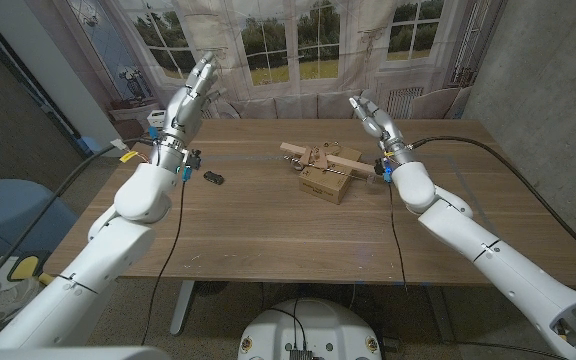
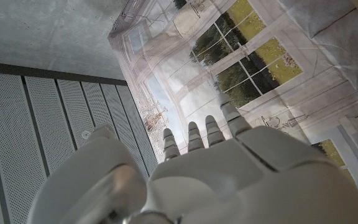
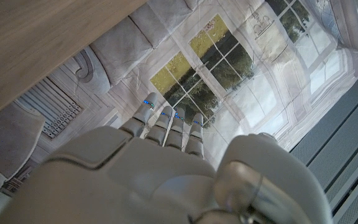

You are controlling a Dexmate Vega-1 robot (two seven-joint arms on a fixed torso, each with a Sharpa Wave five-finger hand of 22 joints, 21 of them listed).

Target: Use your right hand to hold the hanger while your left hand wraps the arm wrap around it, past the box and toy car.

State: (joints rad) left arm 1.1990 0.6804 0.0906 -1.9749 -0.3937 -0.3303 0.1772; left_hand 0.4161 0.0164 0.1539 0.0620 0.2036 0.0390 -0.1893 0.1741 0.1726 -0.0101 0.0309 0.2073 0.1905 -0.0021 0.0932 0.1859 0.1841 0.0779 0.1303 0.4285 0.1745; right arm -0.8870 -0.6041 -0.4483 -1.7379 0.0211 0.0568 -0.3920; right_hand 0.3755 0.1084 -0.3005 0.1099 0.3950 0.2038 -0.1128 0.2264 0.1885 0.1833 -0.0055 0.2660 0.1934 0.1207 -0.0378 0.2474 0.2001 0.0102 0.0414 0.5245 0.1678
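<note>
My left hand (image 1: 200,80) and right hand (image 1: 370,113) are raised over the far table (image 1: 248,230), fingers spread, holding nothing. The wooden hanger (image 1: 330,160) lies across the cardboard box (image 1: 329,183), mid-table; the toy car (image 1: 214,178) sits left of it.

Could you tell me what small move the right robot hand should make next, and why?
Probably lower the right robot hand toward the wooden hanger lying across the box. Both hands are raised, fingers apart, holding nothing; the left robot hand is up too. The hanger must be held before any wrapping. The arm wrap I cannot make out.
</note>
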